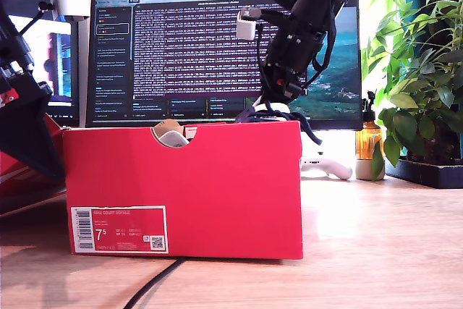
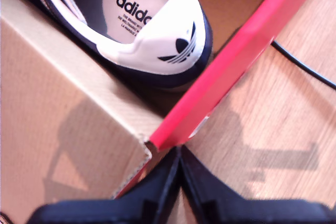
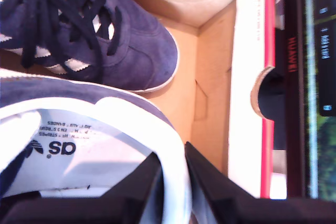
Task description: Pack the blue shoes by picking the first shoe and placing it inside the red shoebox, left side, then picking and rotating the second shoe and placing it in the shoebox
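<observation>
Two blue shoes (image 3: 105, 40) sit in the red shoebox (image 1: 217, 179), my second end effector (image 3: 173, 182) pinching the nearer one's heel collar, my first end effector (image 2: 180, 177) closed, empty, at the box's corner.

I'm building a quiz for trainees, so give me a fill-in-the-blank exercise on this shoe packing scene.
The shoebox is coloured ____. My second end effector pinches the held shoe at its ____ end. My first end effector is ____, holding nothing. Missing: red; heel; shut.
</observation>
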Controlling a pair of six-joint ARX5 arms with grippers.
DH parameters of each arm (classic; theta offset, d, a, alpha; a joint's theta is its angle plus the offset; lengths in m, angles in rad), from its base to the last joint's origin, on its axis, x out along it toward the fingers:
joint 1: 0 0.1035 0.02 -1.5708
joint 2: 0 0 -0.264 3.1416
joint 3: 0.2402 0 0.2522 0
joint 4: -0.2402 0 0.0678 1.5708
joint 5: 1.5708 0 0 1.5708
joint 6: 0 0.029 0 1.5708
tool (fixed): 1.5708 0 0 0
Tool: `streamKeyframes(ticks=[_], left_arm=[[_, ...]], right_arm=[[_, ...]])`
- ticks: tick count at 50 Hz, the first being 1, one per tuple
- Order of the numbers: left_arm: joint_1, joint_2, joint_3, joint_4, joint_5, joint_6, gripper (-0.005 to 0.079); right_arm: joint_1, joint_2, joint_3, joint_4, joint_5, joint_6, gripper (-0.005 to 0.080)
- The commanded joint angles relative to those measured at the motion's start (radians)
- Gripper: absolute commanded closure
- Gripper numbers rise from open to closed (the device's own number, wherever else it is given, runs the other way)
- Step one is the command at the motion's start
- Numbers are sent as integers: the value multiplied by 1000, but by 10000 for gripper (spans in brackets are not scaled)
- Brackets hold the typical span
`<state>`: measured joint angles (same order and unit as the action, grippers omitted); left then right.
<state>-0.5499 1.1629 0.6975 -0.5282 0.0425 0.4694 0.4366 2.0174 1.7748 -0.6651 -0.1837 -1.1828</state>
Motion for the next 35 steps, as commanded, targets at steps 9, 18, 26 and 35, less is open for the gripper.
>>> streamKeyframes(ticks=[9,18,26,35], left_arm=[[-3,10,-3,5,2,4,759],[-3,10,-3,5,2,4,759],[-3,10,-3,5,2,4,759],[-3,10,-3,6,2,4,759]], right_arm=[[44,36,5,-14,-16,33,764],[46,36,5,-13,72,57,661],[47,36,5,0,135,58,559],[60,35,6,37,204,69,510]])
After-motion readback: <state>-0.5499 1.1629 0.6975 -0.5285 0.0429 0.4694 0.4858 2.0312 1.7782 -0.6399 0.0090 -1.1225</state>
